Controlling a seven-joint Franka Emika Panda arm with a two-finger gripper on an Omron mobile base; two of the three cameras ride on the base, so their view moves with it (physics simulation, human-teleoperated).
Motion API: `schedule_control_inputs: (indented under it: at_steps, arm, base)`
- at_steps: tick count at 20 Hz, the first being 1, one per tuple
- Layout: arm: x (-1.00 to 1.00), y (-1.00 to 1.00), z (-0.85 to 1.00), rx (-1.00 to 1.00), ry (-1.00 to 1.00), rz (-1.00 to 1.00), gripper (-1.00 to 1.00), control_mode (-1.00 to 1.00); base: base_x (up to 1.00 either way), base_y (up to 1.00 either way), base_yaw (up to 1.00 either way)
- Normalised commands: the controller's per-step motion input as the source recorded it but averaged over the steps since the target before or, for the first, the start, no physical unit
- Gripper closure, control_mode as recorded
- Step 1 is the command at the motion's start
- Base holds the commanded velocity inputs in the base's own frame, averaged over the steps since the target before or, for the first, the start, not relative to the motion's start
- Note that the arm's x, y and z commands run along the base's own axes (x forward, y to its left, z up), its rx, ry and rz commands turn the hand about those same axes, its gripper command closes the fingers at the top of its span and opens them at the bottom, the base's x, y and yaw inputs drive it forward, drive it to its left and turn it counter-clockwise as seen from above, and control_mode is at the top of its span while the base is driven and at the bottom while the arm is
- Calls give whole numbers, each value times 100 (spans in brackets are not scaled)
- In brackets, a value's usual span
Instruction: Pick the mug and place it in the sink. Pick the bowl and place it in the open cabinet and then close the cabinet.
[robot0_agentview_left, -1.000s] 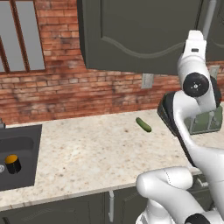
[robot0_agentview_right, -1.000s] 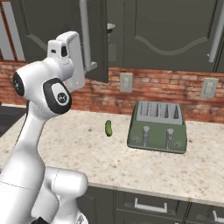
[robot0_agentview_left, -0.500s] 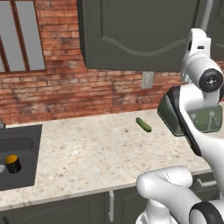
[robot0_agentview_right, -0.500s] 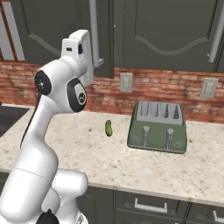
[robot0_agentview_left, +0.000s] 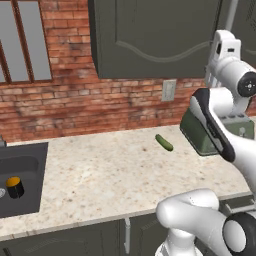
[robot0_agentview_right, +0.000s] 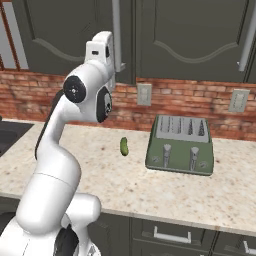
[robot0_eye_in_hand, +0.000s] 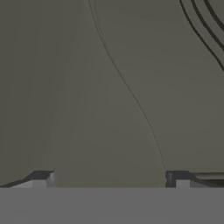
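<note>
A small green pickle (robot0_agentview_left: 164, 142) lies on the speckled beige table (robot0_agentview_left: 100, 175), right of centre in the left base view, near a green boxy toaster (robot0_agentview_right: 181, 145) with four slots and two levers on its front. Behind them runs a red brick wall (robot0_agentview_left: 75, 107) carrying pale wall outlets (robot0_agentview_right: 144, 94). A window (robot0_agentview_left: 25, 42) with a dark frame fills the upper left of the left base view. Dark lower drawers with silver handles (robot0_agentview_right: 167, 235) sit under the table edge.

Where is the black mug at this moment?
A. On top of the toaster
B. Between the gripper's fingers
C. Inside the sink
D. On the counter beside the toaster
C: the mug stands in the black sink at the left of the left base view.
</note>
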Motion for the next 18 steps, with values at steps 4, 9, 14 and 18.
schedule_control_inputs:
  at_steps: [4, 9, 14, 18]
  arm:
    - [37, -15, 6, 0, 4, 11, -100, -100]
    - [36, -11, 6, 0, 5, 10, -100, -100]
    - [34, -7, 2, 0, 4, 10, -100, -100]
    - [31, -3, 0, 0, 4, 10, -100, -100]
  base:
    - [0, 0, 0]
    - [0, 0, 0]
    - [0, 0, 0]
    - [0, 0, 0]
